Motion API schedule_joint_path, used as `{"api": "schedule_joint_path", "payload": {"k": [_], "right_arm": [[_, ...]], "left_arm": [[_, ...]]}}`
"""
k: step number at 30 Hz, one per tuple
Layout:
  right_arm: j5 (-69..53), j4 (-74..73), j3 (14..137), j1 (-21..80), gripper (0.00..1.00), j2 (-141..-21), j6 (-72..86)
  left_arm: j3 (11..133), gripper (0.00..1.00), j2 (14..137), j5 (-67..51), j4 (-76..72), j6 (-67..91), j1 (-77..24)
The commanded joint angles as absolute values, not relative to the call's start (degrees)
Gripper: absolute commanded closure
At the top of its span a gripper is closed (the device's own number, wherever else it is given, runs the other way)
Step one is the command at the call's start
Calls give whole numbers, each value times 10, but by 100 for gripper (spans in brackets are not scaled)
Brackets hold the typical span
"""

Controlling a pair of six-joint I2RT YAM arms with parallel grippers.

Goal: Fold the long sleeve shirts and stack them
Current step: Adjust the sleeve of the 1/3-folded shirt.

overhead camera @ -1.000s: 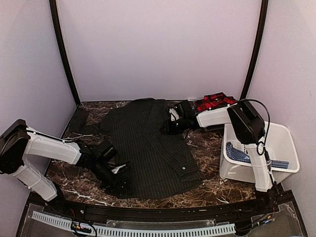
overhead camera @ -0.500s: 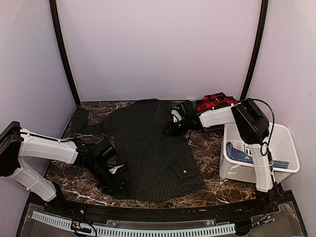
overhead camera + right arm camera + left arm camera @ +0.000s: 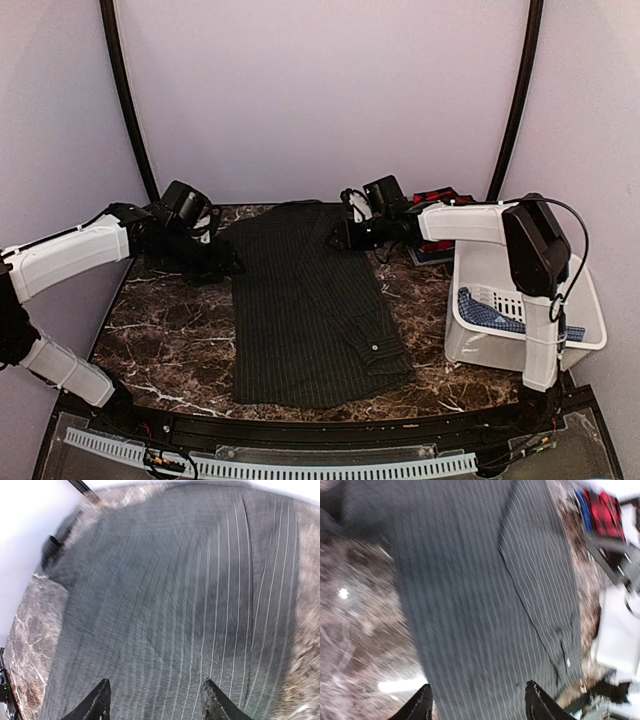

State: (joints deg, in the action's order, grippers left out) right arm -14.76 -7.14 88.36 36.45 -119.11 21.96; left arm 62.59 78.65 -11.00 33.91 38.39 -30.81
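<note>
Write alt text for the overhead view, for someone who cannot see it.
A dark pinstriped shirt lies flat on a marble table, one sleeve folded across its front. The left gripper and right gripper are at its far corners. A plaid shirt and a white bin sit at the right.

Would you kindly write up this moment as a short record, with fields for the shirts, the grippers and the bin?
pinstripe shirt: spread flat on the marble table, one sleeve laid along its body
plaid shirt: folded at the table's far right, behind the right arm
left gripper: open above the pinstripe shirt, nothing between its fingers
right gripper: open above the same shirt, holding nothing
white bin: at the right edge, blue checked cloth inside
stack: already begun, the plaid shirt on top
</note>
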Motion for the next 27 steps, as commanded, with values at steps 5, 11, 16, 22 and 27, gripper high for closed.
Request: {"api": "schedule_joint_path", "payload": {"k": [5, 11, 16, 22, 27], "right_arm": [[-111, -50, 890, 368, 28, -1086, 193], [-104, -59, 889, 359, 1, -1038, 190], [-104, -53, 861, 331, 1, -990, 248], [-237, 84, 742, 281, 1, -943, 353], [-300, 108, 703, 253, 1, -932, 371]], "left_arm": [[676, 35, 842, 128, 256, 358, -175], [727, 34, 942, 165, 194, 363, -81], [803, 33, 1018, 200, 206, 358, -38], [872, 33, 1104, 170, 223, 370, -3], [930, 31, 1158, 150, 244, 376, -2]]}}
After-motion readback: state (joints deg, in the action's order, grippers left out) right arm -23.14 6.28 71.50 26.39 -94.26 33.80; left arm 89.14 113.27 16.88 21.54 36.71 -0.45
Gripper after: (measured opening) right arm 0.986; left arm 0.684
